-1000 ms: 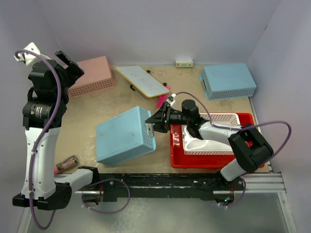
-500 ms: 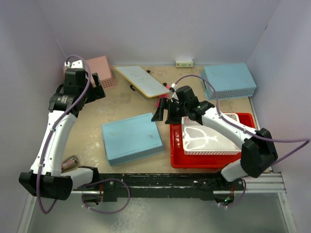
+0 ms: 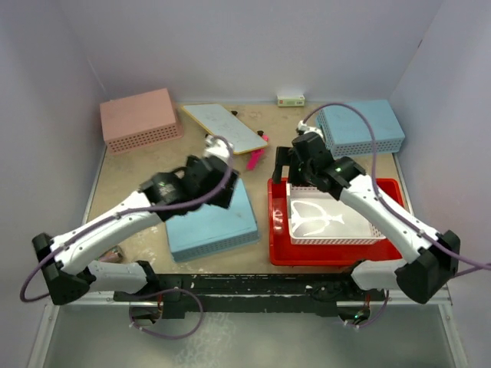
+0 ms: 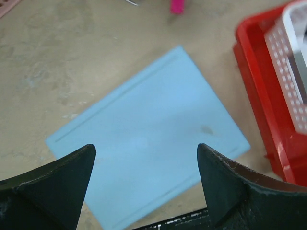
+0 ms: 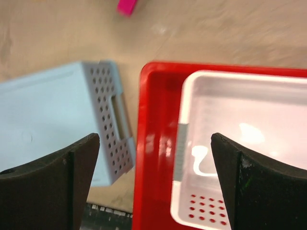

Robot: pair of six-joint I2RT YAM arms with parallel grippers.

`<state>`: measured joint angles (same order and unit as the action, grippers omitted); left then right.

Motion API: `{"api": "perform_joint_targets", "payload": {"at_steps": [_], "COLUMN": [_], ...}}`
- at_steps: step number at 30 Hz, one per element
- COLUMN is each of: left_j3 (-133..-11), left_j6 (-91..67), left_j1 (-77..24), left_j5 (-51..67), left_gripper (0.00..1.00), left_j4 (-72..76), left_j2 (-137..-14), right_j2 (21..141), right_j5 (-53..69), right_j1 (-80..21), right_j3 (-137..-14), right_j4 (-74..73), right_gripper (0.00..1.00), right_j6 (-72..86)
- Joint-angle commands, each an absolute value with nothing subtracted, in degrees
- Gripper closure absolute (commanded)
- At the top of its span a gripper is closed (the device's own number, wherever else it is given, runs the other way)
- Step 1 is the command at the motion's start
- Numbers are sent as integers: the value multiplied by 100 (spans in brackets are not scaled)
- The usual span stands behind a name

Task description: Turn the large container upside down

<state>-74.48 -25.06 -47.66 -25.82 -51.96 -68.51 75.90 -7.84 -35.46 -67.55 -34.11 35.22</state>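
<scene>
The large container (image 3: 278, 230) is a glossy red tray at the front right, lying open side up with a white perforated basket (image 3: 330, 218) inside it. My right gripper (image 3: 285, 170) hovers open over the tray's far left corner. In the right wrist view the red rim (image 5: 156, 143) lies between the spread fingers of that gripper (image 5: 154, 136), untouched. My left gripper (image 3: 219, 180) hangs open above an overturned light-blue basket (image 3: 207, 230). In its wrist view the gripper (image 4: 145, 146) holds nothing, and the tray (image 4: 259, 96) shows at the right edge.
A pink basket (image 3: 138, 119) sits back left and a second light-blue basket (image 3: 360, 126) back right. A white board (image 3: 224, 126) and a pink marker (image 3: 253, 159) lie behind the middle. A small can (image 3: 113, 251) lies by the left arm's base.
The right gripper let go of the light-blue basket, which settled flat, then opened wide and drew back over the tray's corner. The left arm swung from the back left to above that basket.
</scene>
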Motion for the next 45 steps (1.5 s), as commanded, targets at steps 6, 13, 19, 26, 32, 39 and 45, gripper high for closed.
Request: {"api": "perform_joint_targets", "payload": {"at_steps": [6, 13, 19, 26, 32, 39, 45], "left_j3": [-6890, -6350, -5925, -5544, -5454, -6387, -6350], "left_j6": [-3603, -3466, -3641, -3903, -3255, -3099, -4179], "left_j1": [-7441, -7724, -7304, -5289, -2857, -2823, -3472], "left_j5": [-4464, -3852, -4080, -4418, -4107, -3801, -4153], "left_gripper": [16, 17, 18, 17, 16, 17, 18], "left_j4": [-5450, -4818, -4725, -4750, -4168, -4424, -5027], "left_j2": [-8025, -8628, -8909, -8541, -8279, -8032, -7854], "right_j2": [6691, 6312, 6293, 6212, 6141, 5937, 5985], "right_j5": [-3507, -3901, -3754, -3520, -3419, -3378, -3233], "right_j1": [-2824, -2569, -2549, -2542, -2540, -2538, -2540], "right_j3": [-7358, -7382, -7329, -7109, -7053, -6905, -6781], "right_j4": [-4379, -4341, -4250, -4132, -4113, -4109, -4022], "right_gripper": [0, 0, 0, 0, 0, 0, 0], "right_j6": [3351, 3228, 3230, 3290, 3266, 3270, 3331]}}
